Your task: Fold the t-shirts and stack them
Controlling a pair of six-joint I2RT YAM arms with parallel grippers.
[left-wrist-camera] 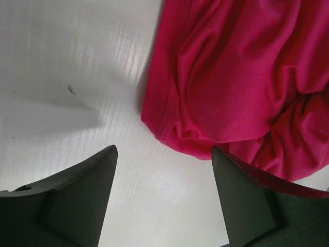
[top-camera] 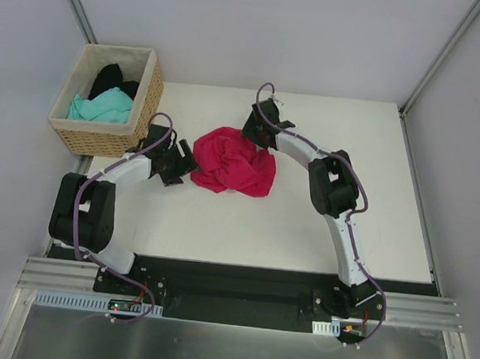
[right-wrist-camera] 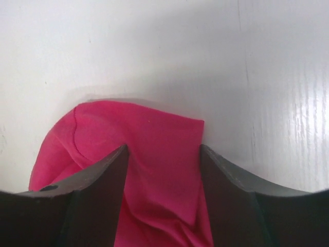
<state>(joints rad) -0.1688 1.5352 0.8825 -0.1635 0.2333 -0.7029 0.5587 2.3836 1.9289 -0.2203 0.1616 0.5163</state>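
Pink shirt [top-camera: 233,162] lies crumpled at the centre of the table [top-camera: 303,226]. My left pincer [top-camera: 183,167] stands spread at its 9 o'clock, hem just beside one finger. My right pincer [right-wrist-camera: 163,146], at its 1 o'clock, straddles a fold, jaws apart. Teal shirt [top-camera: 100,106] and black shirt [top-camera: 111,76] sit in the basket [top-camera: 151,98] at 10 o'clock.

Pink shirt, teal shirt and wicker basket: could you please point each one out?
pink shirt [top-camera: 231,160], top external view, middle of the crumpled heap.
teal shirt [top-camera: 100,106], top external view, bunched middle, inside the basket.
wicker basket [top-camera: 93,141], top external view, near woven wall.
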